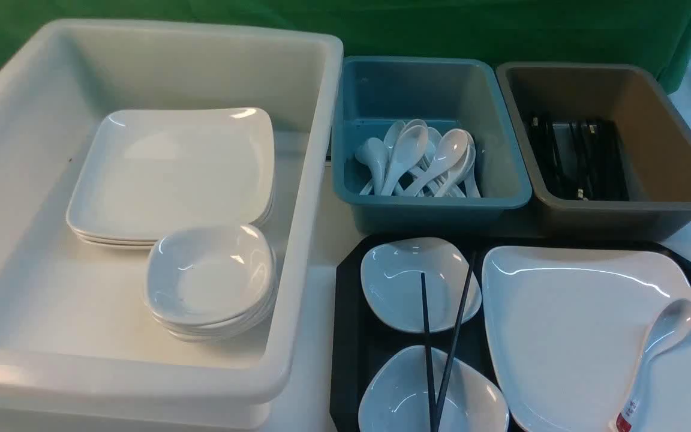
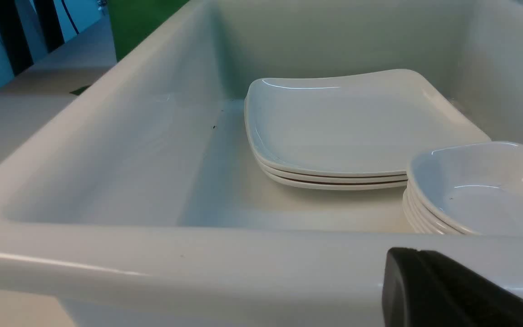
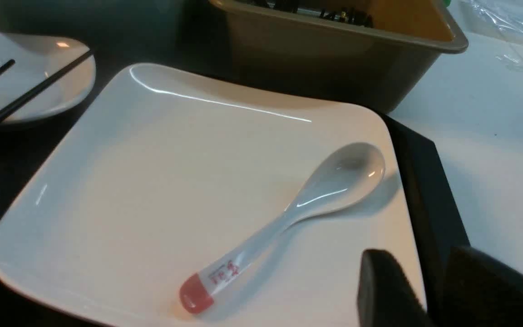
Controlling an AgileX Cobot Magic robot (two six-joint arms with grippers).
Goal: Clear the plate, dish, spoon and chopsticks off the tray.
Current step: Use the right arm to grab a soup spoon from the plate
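Front view: one black tray (image 1: 350,336), cut-off corners, bearing the tableware to be cleared.

Item, one large white plate (image 1: 573,336), glossy, rounded corners, lying on the tray's right side.

Item, one white spoon (image 1: 660,342), resting bowl and handle on that plate — handle end marked in red.

Item, two white dishes, on the tray to the left of the plate: a far dish (image 1: 399,288) and a near dish (image 1: 405,390).

Item, one pair of black chopsticks (image 1: 453,336), lying across both dishes, apart at the far ends and converging at the near.

Item, one blue bin (image 1: 435,210), behind the tray, containing a cluster of white spoons (image 1: 408,153).

Item, one brown bin (image 1: 621,207), beside the blue, containing black utensils (image 1: 591,156).

Item, one large white tub (image 1: 309,240), left of the tray, holding a stack of plates (image 1: 171,174) and, in front of it, a stack of dishes (image 1: 207,276).

Item, left gripper (image 2: 452,290), dark, fingers clenched together, nothing between them; seen at the near wall of the tub in its wrist view.

Item, right gripper (image 3: 429,290), dark — fingers parted and empty, over the plate's edge near the spoon.
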